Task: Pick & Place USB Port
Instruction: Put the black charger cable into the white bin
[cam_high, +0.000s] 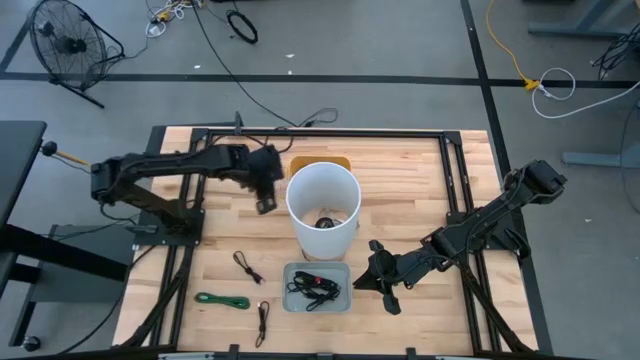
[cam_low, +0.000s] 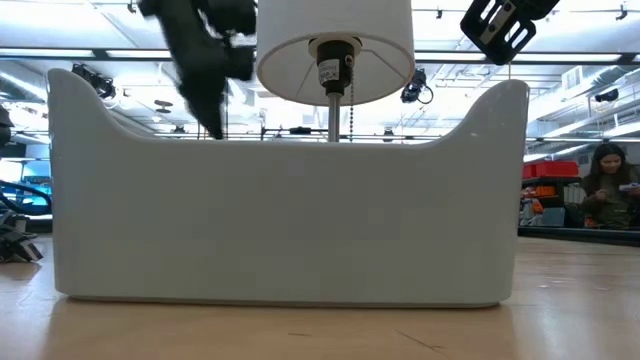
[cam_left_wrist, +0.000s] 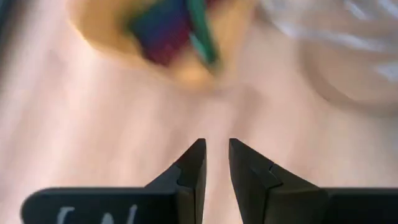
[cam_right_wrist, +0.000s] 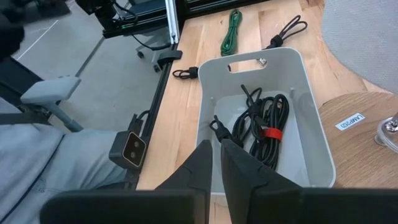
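Note:
A grey bin (cam_high: 317, 287) near the table's front edge holds a bundle of black cables (cam_right_wrist: 264, 127) with a red tie. No USB port can be told apart. My right gripper (cam_right_wrist: 216, 149) hovers shut just right of the bin (cam_right_wrist: 311, 143), pointing toward it; it is also seen from above (cam_high: 375, 275). My left gripper (cam_high: 265, 195) hangs over bare table left of the white lamp shade (cam_high: 322, 205). Its fingers (cam_left_wrist: 216, 149) stand a narrow gap apart with nothing between them. A yellow tray (cam_left_wrist: 168, 37) with coloured things shows blurred ahead of it.
A lamp (cam_low: 333, 50) stands mid-table on a round wooden base (cam_right_wrist: 367, 118). The yellow tray (cam_high: 320, 160) lies behind it. Loose on the table's left front are a black cable (cam_high: 247, 267), a green cable (cam_high: 222, 300) and a small black loop (cam_high: 262, 320). Black frame rails border the table.

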